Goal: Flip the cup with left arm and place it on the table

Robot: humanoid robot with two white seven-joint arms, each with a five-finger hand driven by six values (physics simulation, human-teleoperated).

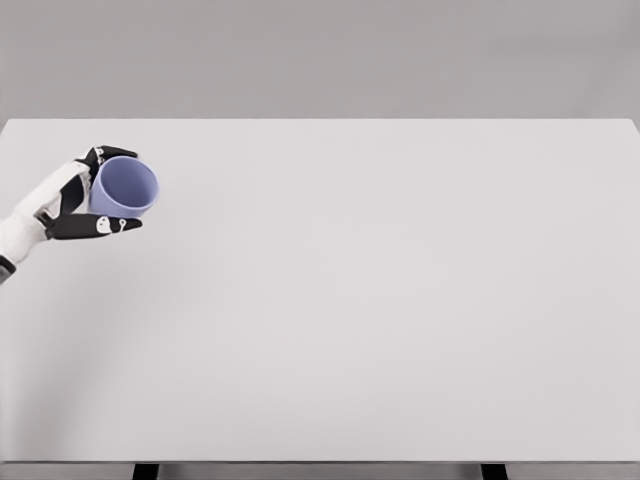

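Observation:
A lavender-blue cup [126, 188] is held over the far left of the white table [380, 300], tilted so its open mouth faces me and slightly to the right. My left hand [92, 195] is shut on the cup, with black fingers over its top and the thumb [100, 226] under it. The white forearm comes in from the left edge. No shadow shows under the cup, so I cannot tell whether it touches the table.
The table's far edge runs along the top of the surface behind the hand. Its front edge lies near the bottom of the picture, with two dark legs showing below it.

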